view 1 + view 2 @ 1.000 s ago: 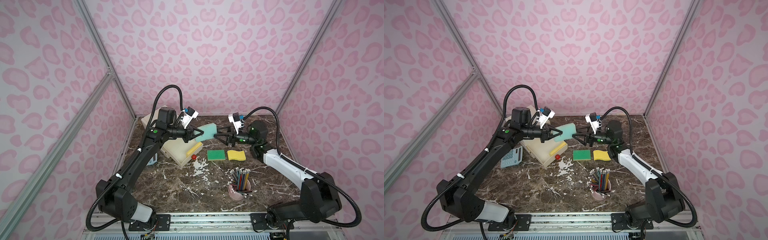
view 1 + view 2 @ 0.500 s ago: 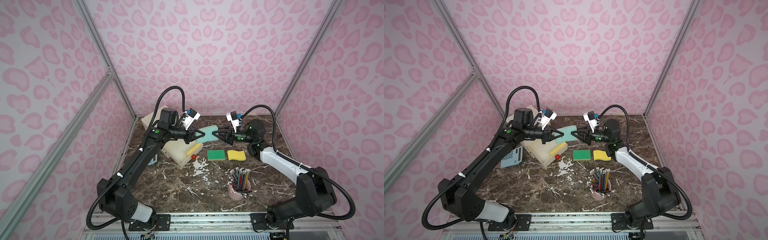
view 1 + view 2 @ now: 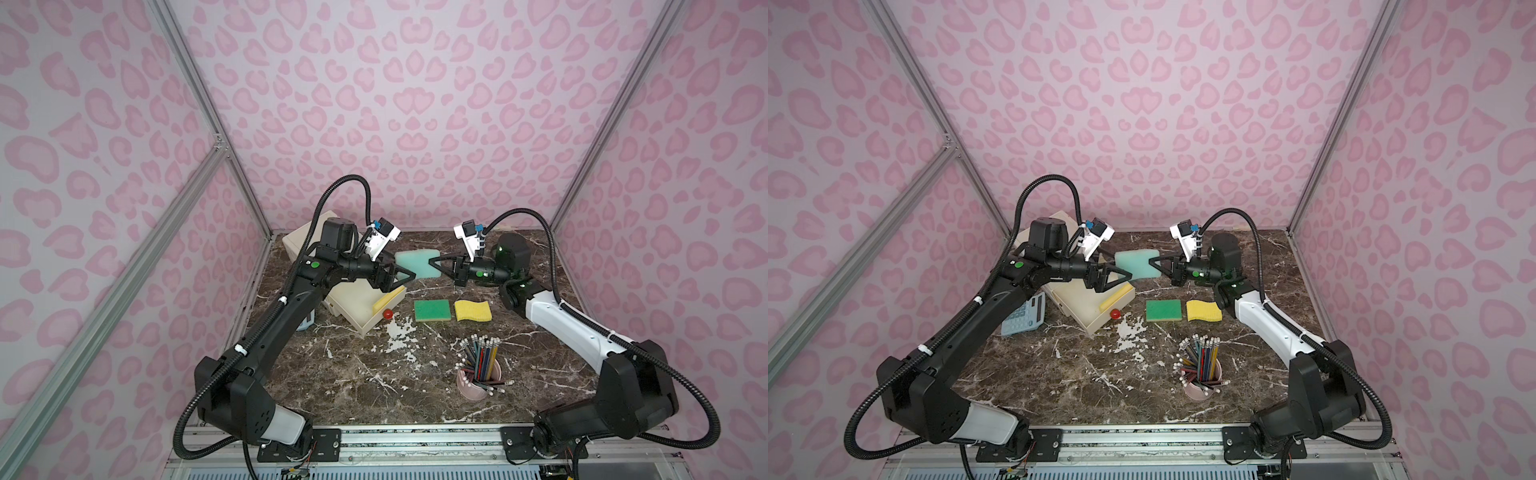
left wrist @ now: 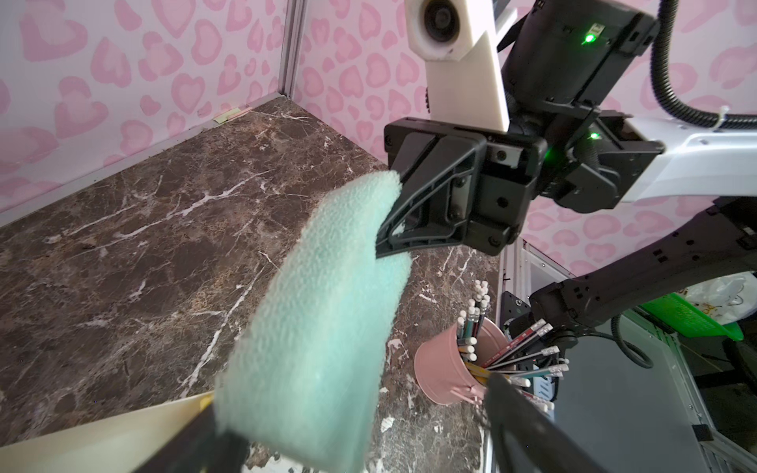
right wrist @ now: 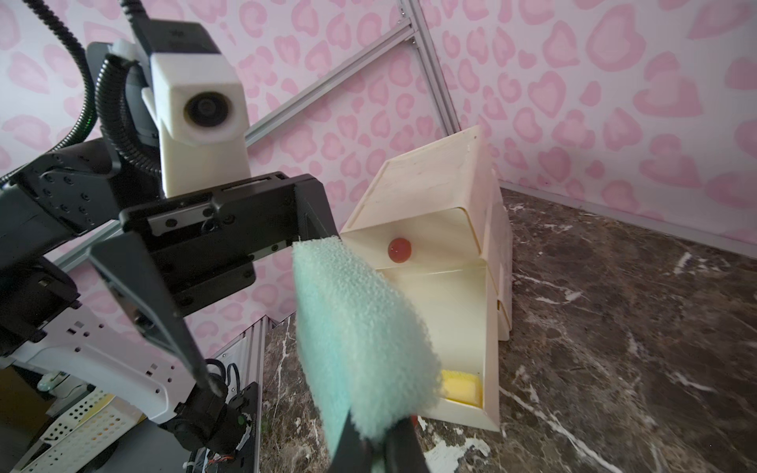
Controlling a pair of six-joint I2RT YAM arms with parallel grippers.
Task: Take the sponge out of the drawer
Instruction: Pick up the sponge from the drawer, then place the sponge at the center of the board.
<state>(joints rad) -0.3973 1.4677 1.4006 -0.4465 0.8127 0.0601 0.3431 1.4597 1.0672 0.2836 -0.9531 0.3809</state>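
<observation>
The step in hand seems to be a hand-over: the right gripper (image 3: 436,264) is clamped on the teal sponge (image 3: 417,265), which reaches ahead of it in between the parted jaws of the left gripper (image 3: 405,274) (a yellow sponge (image 3: 388,300) lies in the drawer (image 3: 360,305) beneath), so next the right arm must draw it clear.

Pink heart-print walls (image 3: 415,104), aluminium frame posts (image 3: 195,83), brown marble tabletop (image 3: 353,374).

Teal foam sponge (image 3: 417,264), rounded corners, up in mid-air beside cream drawer (image 3: 353,306); drawer pulled open, sponge clear of it.
</observation>
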